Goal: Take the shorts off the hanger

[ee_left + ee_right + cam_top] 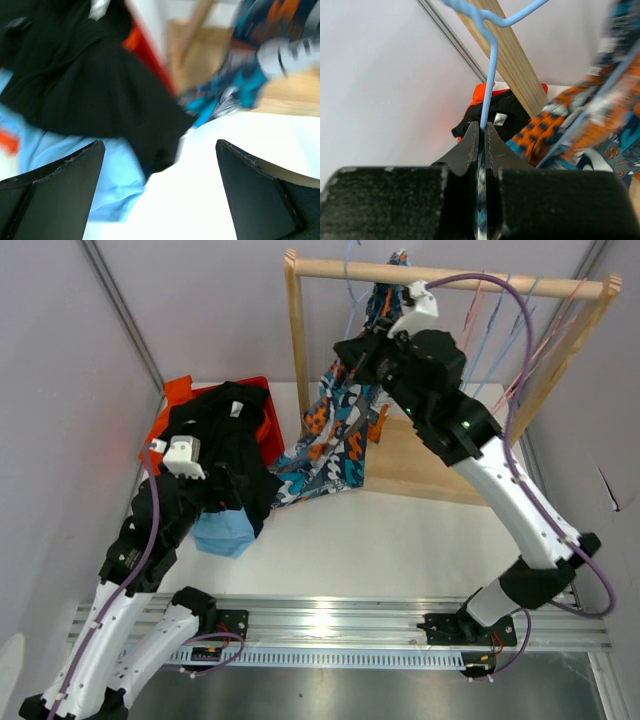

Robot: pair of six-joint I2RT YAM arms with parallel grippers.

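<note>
The patterned blue-orange-white shorts (330,440) hang from a light blue hanger (490,65) at the wooden rack, and their lower end trails onto the table. My right gripper (362,348) is up at the rack. In the right wrist view it (481,125) is shut on the hanger's wire, with a strip of patterned fabric also between the jaws. Black shorts (225,430), orange shorts (180,392) and light blue shorts (225,530) lie piled at the left. My left gripper (160,150) is open and empty just above the pile's edge. I cannot make out navy shorts.
The wooden rack's top rod (450,282) carries several empty pink and blue hangers (500,330) on its right part. Its left post (297,350) and flat wooden base (420,460) stand at the back of the white table. Grey walls close in on both sides.
</note>
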